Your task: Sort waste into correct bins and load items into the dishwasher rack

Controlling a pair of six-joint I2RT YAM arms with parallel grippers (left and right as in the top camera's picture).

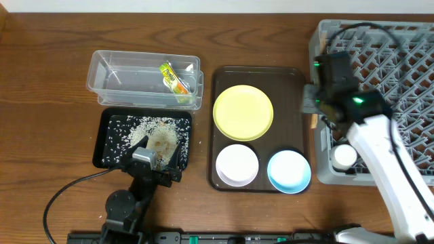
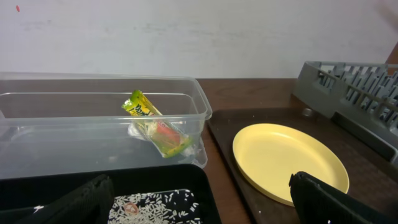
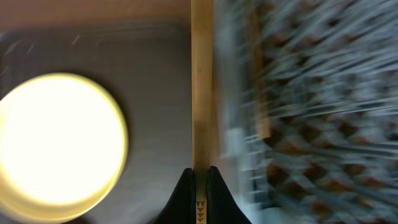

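Two bowls share the brown tray point(image 1: 291, 85): the white bowl point(image 1: 237, 165) and the light blue bowl point(image 1: 289, 171) sit side by side at the end nearest the arms, with the yellow plate point(image 1: 243, 112) on the same tray beyond them. Right gripper point(image 3: 200, 179) is clenched on one wooden chopstick point(image 3: 201, 87) and hangs over the tray's right edge, where it meets the grey rack point(image 1: 407, 68); the wrist view is blurred. Rack lies just right of the tray, and a small white cup point(image 1: 344, 156) stands in its near corner. Left of the tray sits the clear tub point(image 1: 122, 85), holding the green-and-orange wrapper point(image 1: 173, 78). Nearer the arms is the black tray point(image 1: 99, 139), strewn with rice point(image 1: 152, 125). Left gripper point(image 1: 159, 148) is released, jaws spread wide over the black tray, gripping nothing.
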